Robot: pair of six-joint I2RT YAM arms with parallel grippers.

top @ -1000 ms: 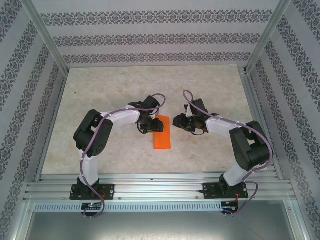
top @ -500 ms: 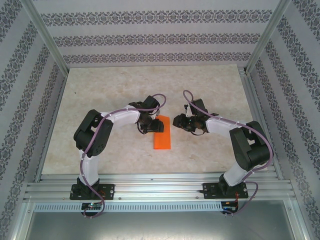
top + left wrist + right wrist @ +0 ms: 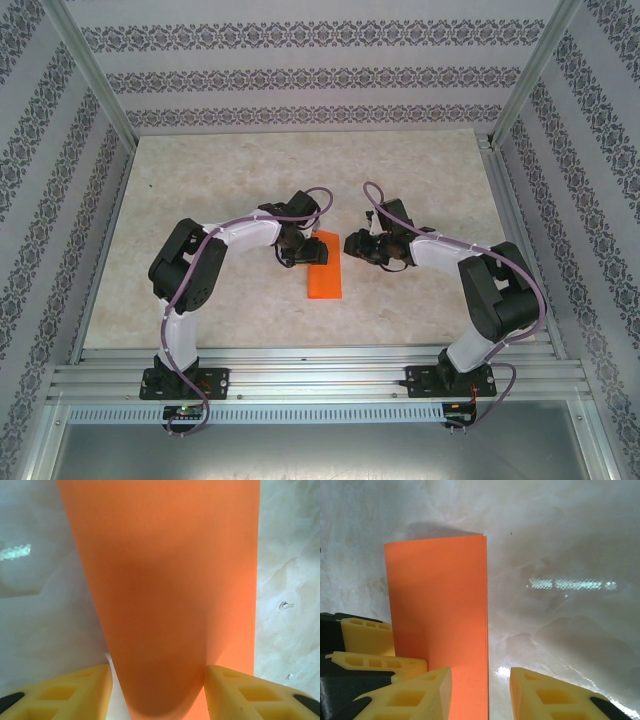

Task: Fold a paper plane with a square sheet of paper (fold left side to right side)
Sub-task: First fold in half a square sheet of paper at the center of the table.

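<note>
A pale, marbled surface (image 3: 200,200) is enclosed by patterned wallpapered walls (image 3: 300,70) and edged by an aluminium frame (image 3: 300,362). Near its centre, between the two arms, the orange sheet of paper (image 3: 324,276) is laid flat, folded into a narrow, smooth rectangle. Its left edge is straddled by the left gripper (image 3: 157,680), yellow ribbed fingers (image 3: 75,687) held apart. The right gripper (image 3: 480,682) is also held apart just beside it, one finger over the paper's edge, the other over bare surface.

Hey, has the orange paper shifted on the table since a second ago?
No. The orange paper lies at the same spot, judged against the table's near rail.
</note>
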